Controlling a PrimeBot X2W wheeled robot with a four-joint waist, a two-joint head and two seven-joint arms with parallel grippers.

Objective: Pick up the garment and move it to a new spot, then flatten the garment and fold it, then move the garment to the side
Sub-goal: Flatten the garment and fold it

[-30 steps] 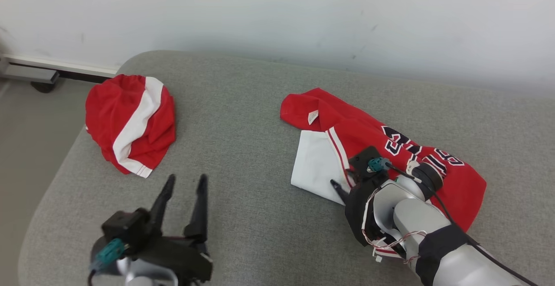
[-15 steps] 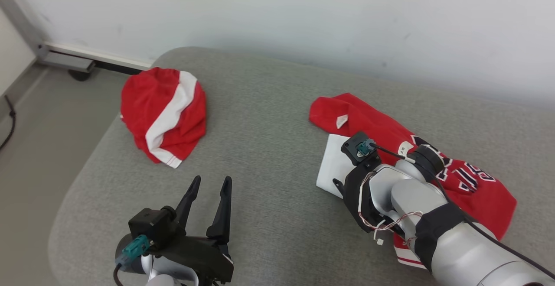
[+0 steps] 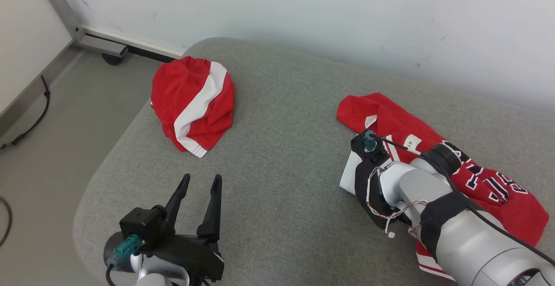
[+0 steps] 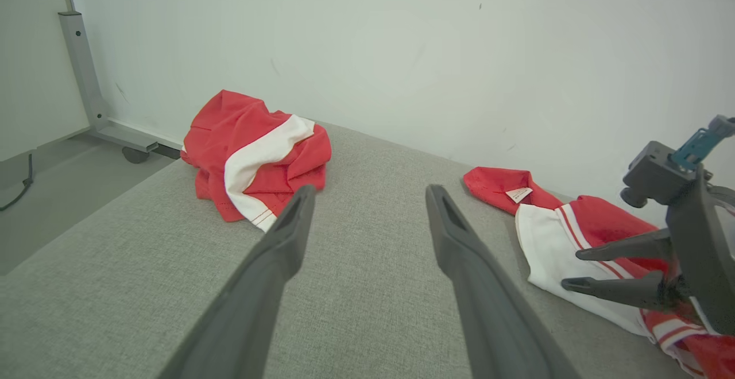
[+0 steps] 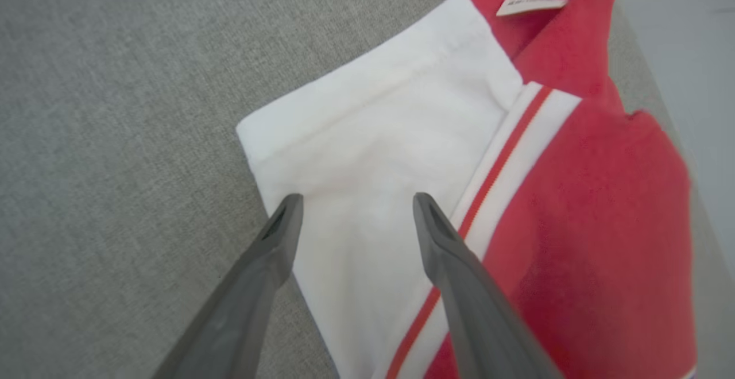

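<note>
Garment [image 3: 392,123] lies rumpled, red with white panel; both sets of jaws apart.

Grey cushion [image 3: 282,156] against white wall [image 3: 303,13], grey floor [image 3: 73,117]

Grey cushion [image 3: 277,199] under the left gripper [image 3: 201,176]. White wall [image 3: 303,17] well beyond its fingertips. Metal rail [image 3: 102,43] with a dark wheel [image 3: 112,59] ahead-left of it, at the wall's foot. Black cable [image 3: 31,123] on the floor [image 3: 73,117], well left of it.

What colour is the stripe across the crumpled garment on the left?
White; the stripe shows best in the head view.
</note>
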